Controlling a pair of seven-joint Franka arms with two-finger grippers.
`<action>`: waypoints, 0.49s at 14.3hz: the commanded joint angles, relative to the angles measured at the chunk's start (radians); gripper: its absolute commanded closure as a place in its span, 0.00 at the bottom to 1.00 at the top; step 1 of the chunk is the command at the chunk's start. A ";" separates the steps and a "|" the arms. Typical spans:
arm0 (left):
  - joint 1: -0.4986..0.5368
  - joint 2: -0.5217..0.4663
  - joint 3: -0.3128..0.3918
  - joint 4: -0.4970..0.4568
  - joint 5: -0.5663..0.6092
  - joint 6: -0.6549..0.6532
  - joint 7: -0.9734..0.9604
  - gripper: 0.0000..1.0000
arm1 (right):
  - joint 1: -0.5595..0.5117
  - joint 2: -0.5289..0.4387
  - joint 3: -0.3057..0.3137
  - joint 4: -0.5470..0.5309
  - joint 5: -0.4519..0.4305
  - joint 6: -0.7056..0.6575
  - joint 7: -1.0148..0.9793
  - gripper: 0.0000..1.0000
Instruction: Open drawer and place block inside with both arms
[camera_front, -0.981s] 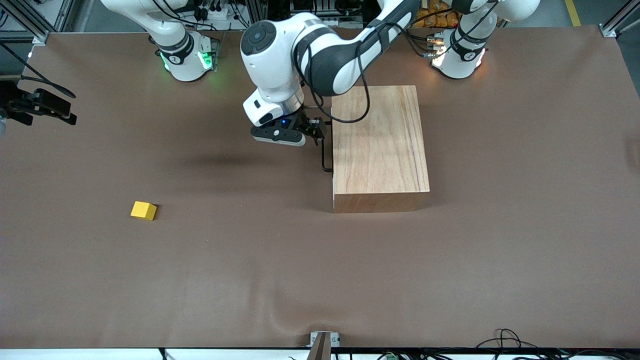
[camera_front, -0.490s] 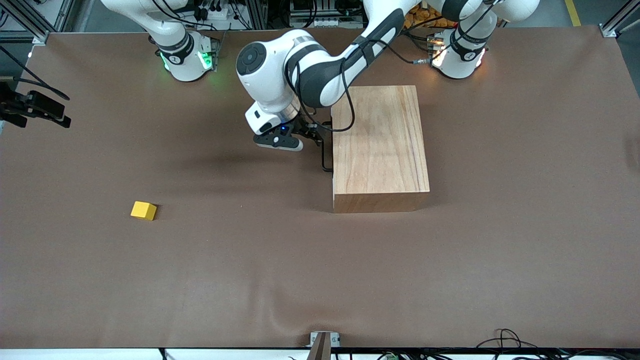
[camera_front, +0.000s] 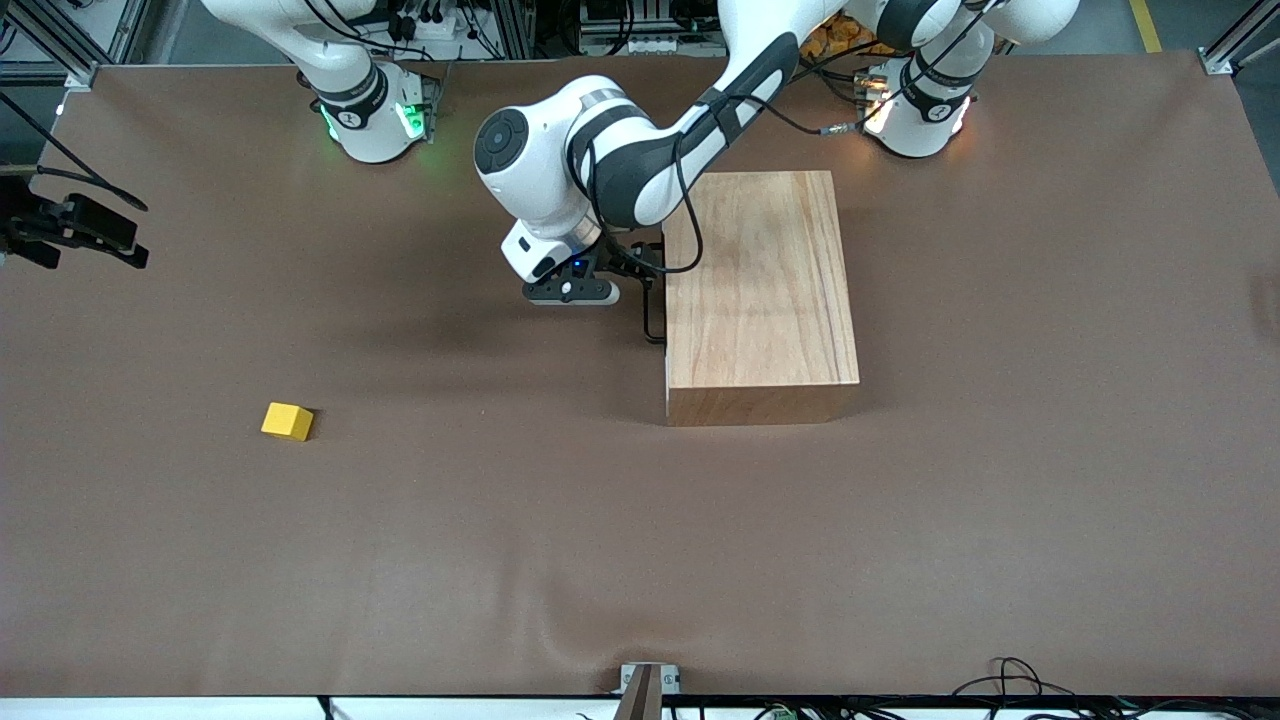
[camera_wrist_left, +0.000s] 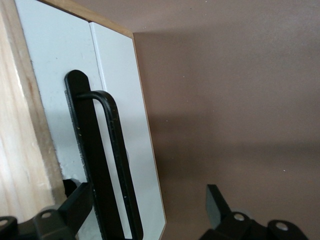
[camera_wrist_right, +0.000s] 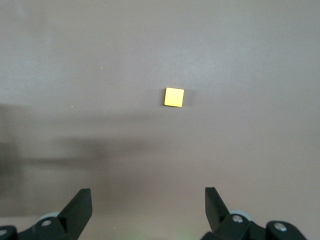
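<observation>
Light wood makes up the large box (camera_front: 760, 290) that is seen standing on the brown table (camera_front: 600, 520) toward the left arm's end, and the drawer (camera_wrist_left: 122, 135) is fitted into the side of it that faces the right arm's end of the table. The drawer is shut, its white-edged front panel lying flush with the box, and a thin black wire handle (camera_front: 652, 305) is seen standing out from that panel. The left gripper (camera_front: 628, 272) is held low just beside the drawer front, at the handle's end nearer the robots' bases; in the left wrist view its fingers (camera_wrist_left: 75, 207) are shown spread wide, with the handle (camera_wrist_left: 112, 165) lying between them and not yet pinched. The small bright yellow block (camera_front: 287, 421) is seen lying alone on the bare table, well apart from the box, toward the right arm's end and nearer to the front camera than the box. The right gripper (camera_front: 75, 232) is held high at the edge of the table at the right arm's end, where that arm waits; in the right wrist view its fingers (camera_wrist_right: 80, 207) are shown spread apart with nothing between them, and the block (camera_wrist_right: 174, 97) is seen on the table below.
</observation>
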 joint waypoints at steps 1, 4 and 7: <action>-0.010 0.025 0.008 0.025 0.009 -0.019 -0.018 0.00 | -0.007 -0.015 0.003 -0.004 -0.003 -0.034 -0.002 0.00; -0.010 0.049 0.008 0.026 0.010 -0.014 -0.017 0.00 | -0.010 -0.016 0.002 -0.002 -0.005 -0.066 -0.005 0.00; -0.014 0.057 0.008 0.025 0.012 -0.014 -0.018 0.00 | -0.006 -0.016 0.002 0.002 -0.008 -0.060 -0.007 0.00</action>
